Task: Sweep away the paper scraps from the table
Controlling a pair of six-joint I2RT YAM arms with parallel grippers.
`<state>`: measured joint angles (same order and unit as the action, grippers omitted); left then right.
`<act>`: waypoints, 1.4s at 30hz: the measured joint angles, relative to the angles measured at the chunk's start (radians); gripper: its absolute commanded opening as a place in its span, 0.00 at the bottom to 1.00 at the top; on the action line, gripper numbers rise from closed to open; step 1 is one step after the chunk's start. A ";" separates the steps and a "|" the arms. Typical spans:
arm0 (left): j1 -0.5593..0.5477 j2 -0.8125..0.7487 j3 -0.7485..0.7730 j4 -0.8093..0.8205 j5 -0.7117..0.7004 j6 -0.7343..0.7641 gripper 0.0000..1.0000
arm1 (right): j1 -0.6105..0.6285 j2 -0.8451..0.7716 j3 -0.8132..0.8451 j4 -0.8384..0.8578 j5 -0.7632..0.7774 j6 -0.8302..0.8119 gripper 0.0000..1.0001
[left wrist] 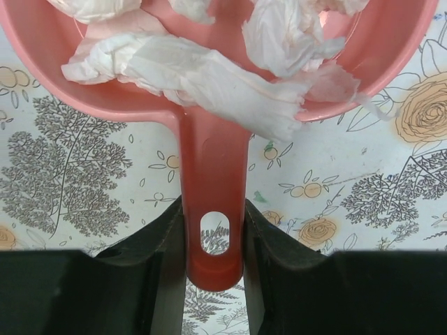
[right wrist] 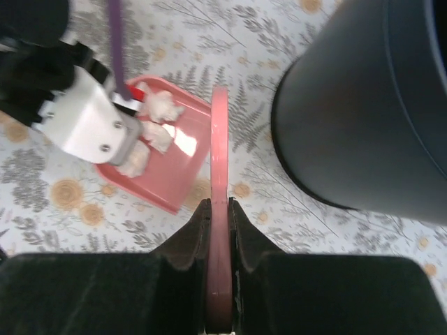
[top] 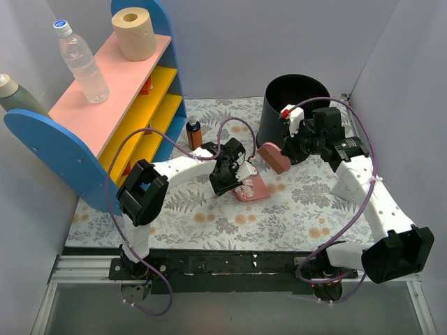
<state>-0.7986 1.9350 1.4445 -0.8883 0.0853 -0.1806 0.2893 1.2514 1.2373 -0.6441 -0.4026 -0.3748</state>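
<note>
White paper scraps (left wrist: 209, 63) lie piled in the pink dustpan (left wrist: 391, 49), which rests on the flowered table (left wrist: 77, 174). My left gripper (left wrist: 214, 241) is shut on the dustpan's handle (left wrist: 213, 181). In the top view the dustpan (top: 253, 188) sits mid-table under the left gripper (top: 230, 171). My right gripper (right wrist: 218, 216) is shut on a pink brush (right wrist: 219, 153), seen edge-on, held above the table between the dustpan (right wrist: 174, 174) and the bin. The brush head (top: 274, 158) shows left of the right gripper (top: 297, 143). Scraps (right wrist: 162, 108) show in the pan.
A black bin (top: 293, 105) stands at the back right, close to the brush. A blue-pink-yellow shelf (top: 119, 91) with a bottle (top: 82, 63) and a beige paper roll (top: 134, 33) is at the back left. A small brown bottle (top: 194, 132) stands beside it.
</note>
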 measured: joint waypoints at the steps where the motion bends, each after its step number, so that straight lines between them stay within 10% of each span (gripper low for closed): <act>1: 0.000 -0.006 0.000 0.000 -0.001 0.000 0.00 | 0.000 -0.004 -0.009 0.007 0.037 0.000 0.01; 19: 0.066 -0.101 0.302 -0.156 -0.048 -0.027 0.00 | -0.105 -0.255 -0.314 0.005 0.310 0.014 0.01; 42: 0.116 0.107 0.963 -0.112 -0.247 0.073 0.00 | -0.323 -0.329 -0.404 -0.012 0.196 0.142 0.01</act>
<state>-0.6823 2.0418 2.4077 -1.0000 -0.1619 -0.1074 -0.0341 0.9222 0.8330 -0.6559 -0.2066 -0.2325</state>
